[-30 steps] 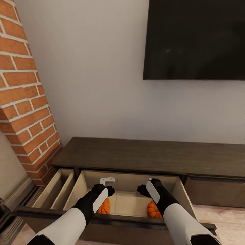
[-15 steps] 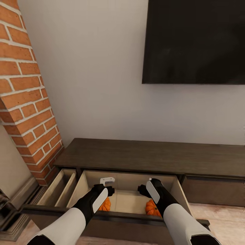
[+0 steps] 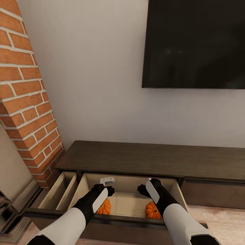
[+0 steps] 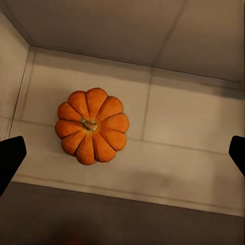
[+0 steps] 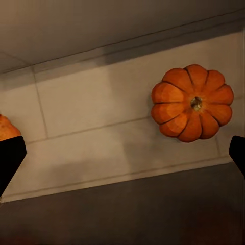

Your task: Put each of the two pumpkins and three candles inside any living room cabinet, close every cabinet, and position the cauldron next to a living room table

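A pale wall [image 3: 95, 85] fills most of the head view, with a black screen [image 3: 194, 44] mounted on it above and beyond the right hand, and a red brick column [image 3: 23, 95] rising beyond and to the outer side of the left hand. Below these runs the long, low, dark-brown cabinet [image 3: 153, 158], its length lying crosswise in front of both hands. Two of its drawers stand pulled out: a wide one [image 3: 126, 199] with a pale wood inside directly under the hands, and a narrow one [image 3: 59, 190] just outside the left hand.

The left hand [image 3: 108, 190] and the right hand [image 3: 143, 190] hang over the wide drawer, near each other and level, each above its own end of the drawer floor. Both hands are spread apart and hold nothing: in each wrist view only the two dark fingertips [image 4: 11, 158] show at the picture's edges, well apart.

The two pumpkins sit on the drawer floor, well apart from each other. One pumpkin [image 4: 92, 125] lies right beneath the left hand, the other pumpkin [image 5: 193, 103] beneath the right hand. Both stand upright, stems pointing straight up toward the hands, ribs fanning out evenly around them. Neither touches a drawer wall, as far as the wrist views show. The small white piece seen against the drawer's back wall is part of the left hand.
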{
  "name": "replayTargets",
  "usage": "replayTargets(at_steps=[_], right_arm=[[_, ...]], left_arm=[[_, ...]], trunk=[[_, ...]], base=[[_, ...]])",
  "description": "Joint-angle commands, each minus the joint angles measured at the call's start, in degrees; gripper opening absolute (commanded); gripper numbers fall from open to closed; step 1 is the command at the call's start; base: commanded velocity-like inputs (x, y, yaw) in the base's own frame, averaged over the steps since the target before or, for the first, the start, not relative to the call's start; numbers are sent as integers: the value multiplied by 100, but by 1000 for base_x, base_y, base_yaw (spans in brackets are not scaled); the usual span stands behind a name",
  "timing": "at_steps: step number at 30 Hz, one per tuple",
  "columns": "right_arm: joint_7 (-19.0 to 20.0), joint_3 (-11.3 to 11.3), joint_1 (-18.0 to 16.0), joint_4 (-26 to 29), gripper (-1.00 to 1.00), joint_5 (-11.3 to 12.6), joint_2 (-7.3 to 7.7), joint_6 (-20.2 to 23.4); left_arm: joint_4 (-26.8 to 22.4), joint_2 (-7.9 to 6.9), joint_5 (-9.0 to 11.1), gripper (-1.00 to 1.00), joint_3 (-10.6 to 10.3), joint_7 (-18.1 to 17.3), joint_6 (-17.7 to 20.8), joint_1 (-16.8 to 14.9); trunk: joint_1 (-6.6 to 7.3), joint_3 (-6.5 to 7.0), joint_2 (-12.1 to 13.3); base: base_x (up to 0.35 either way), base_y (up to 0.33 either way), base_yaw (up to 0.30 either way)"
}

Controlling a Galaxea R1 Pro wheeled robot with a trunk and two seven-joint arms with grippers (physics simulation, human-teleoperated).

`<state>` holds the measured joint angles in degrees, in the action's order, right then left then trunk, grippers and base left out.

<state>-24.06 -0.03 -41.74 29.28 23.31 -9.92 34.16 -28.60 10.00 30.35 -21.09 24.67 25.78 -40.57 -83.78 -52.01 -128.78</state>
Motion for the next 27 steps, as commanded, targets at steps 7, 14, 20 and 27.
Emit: replayTargets(at_steps=[7, 14, 20, 27], right_arm=[[-43, 7, -1, 16, 100, 51, -1, 12], [-39, 12, -1, 16, 100, 51, -1, 12], [-38, 5, -1, 8, 100, 57, -1, 25], [-39, 6, -1, 12, 100, 59, -1, 35]], left_arm=[[-5, 0, 41, 100, -18, 46, 15, -4], [-5, 0, 41, 100, -11, 46, 9, -4], [-8, 0, 41, 100, -10, 46, 6, -4], [-10, 0, 41, 100, -9, 46, 7, -4]], trunk=[[155, 120, 280], [309, 246, 560], [441, 354, 801], [595, 479, 1082]], base=[[0, 0, 0], [-95, 0, 0], [-81, 0, 0], [-61, 0, 0]])
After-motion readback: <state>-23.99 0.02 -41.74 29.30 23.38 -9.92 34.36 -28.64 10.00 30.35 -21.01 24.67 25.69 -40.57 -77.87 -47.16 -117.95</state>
